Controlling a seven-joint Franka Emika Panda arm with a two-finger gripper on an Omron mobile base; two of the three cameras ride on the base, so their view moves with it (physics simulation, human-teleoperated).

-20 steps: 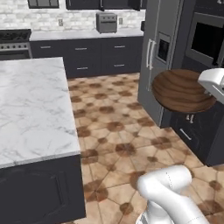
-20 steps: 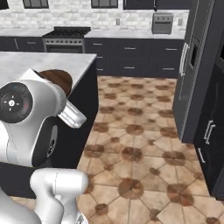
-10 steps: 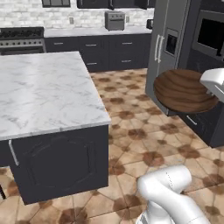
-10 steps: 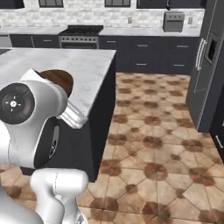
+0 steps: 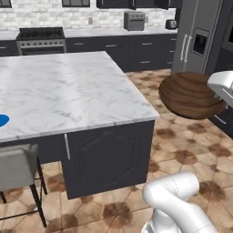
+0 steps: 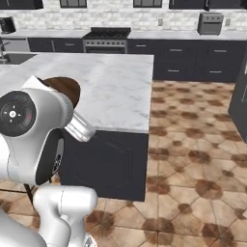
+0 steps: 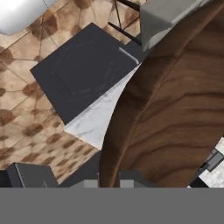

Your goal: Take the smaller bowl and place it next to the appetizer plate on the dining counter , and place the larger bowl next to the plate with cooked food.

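The gripper (image 7: 108, 183) is clamped on the rim of the wooden bowl (image 5: 191, 94), held in the air at the right of the left base view, above the brown patterned tile floor (image 5: 182, 150). The marble counter (image 5: 68, 88) fills the middle left, its dark base below. A sliver of the blue plate (image 5: 2, 120) sits at its left edge, a grey stool (image 5: 18, 168) beneath. Dark cabinets (image 6: 193, 58), a stove (image 5: 40, 35) and a fridge (image 5: 195, 36) line the back.

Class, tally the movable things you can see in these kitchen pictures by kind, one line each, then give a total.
Wooden bowl: 1
Blue plate: 1
Grey stool: 1
Toaster: 1
Countertop oven: 1
Coffee machine: 1
Total: 6
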